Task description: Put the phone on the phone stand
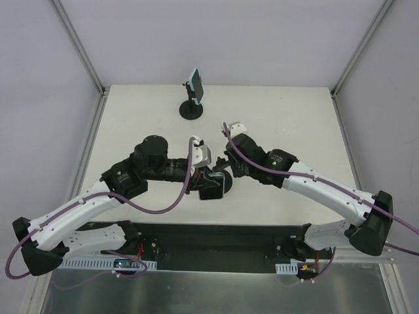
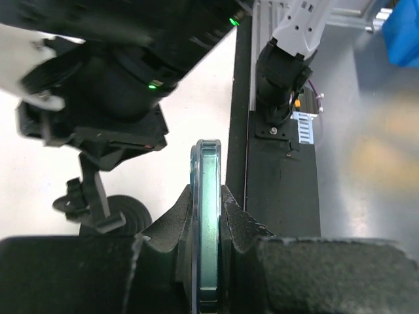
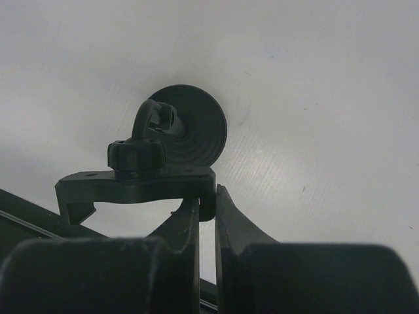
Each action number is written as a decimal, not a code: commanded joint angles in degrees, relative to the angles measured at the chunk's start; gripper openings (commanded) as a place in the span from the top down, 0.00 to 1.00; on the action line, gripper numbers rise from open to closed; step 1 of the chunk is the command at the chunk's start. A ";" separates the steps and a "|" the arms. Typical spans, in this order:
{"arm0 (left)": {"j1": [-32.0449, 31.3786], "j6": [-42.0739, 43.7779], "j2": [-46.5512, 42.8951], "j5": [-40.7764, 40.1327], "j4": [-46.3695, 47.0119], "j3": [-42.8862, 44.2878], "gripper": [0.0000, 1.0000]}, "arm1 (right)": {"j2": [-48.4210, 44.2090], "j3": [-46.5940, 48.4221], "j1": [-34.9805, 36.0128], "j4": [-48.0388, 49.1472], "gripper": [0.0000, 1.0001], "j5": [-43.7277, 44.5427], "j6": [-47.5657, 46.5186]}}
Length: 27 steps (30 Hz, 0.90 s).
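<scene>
Phone [image 2: 207,176] held edge-on just beside the phone stand [image 3: 136,156], with the left gripper [image 2: 208,219] pinching its flat faces. Right gripper [image 3: 205,209] pinches the stand's cradle end. Phone looks stiff, smooth, probably slippery and breakable; grip the faces, leaving the edges free for the cradle.
</scene>
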 commanded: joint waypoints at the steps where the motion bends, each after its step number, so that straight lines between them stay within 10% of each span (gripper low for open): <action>1: -0.25 7.87 4.76 8.96 7.19 2.72 1.00 | -1.26 2.90 -4.00 4.28 0.99 -10.97 -8.41; 27: 9.77 17.27 32.11 39.29 6.93 21.09 1.00 | 2.17 8.88 -16.40 -0.55 1.00 -40.34 -17.57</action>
